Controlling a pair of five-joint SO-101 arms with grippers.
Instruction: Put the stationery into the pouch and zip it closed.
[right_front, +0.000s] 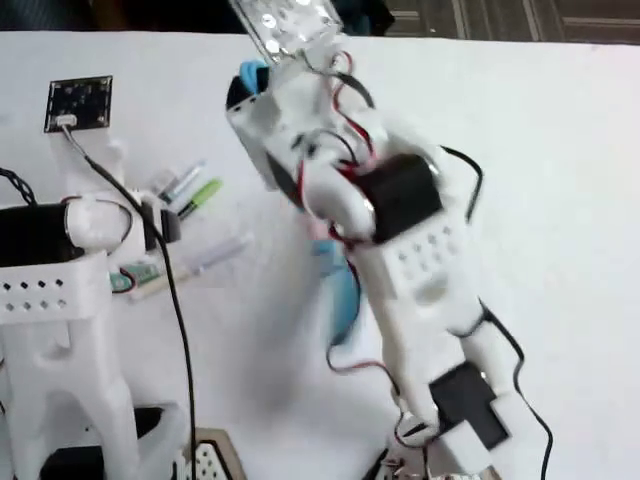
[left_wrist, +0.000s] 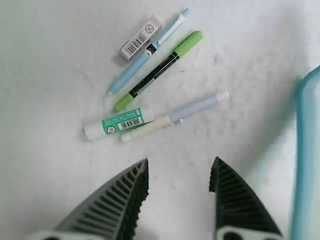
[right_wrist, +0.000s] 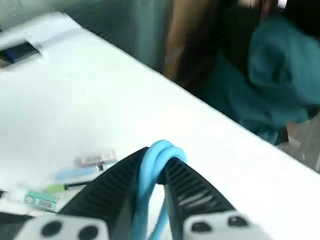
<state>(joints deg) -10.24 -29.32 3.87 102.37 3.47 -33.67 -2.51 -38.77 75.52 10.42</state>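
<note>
Fingers (left_wrist: 127, 200) of the left gripper (left_wrist: 180, 162) stand spread apart with nothing between them, over a bare patch of the white bench (left_wrist: 45, 175) towards its near left corner. Just beyond them the stationery (right_front: 190, 200) lies loose on the bench, in from the left edge. A white stick (left_wrist: 119, 123) with a green label lies nearest, right beside a lilac-and-cream pen (left_wrist: 175, 116). Past those, a green marker (left_wrist: 157, 70) and a light blue pen (left_wrist: 145, 57) lie side by side, nearly parallel. A small boxed eraser (left_wrist: 141, 38) lies farthest, against the blue pen. All five pieces lie outside the pouch (right_front: 345, 290).

The right arm (right_front: 400, 230) stretches from the near edge across the middle of the bench towards the far edge. The right gripper (right_wrist: 159, 157) is raised above the bench at the far end of that reach. Its fingers (right_wrist: 190, 190) are clenched on the pouch's blue rim. More of the blue pouch shows under the arm at mid-bench, beside the stationery. Whether that lower part rests on the bench cannot be told.
</note>
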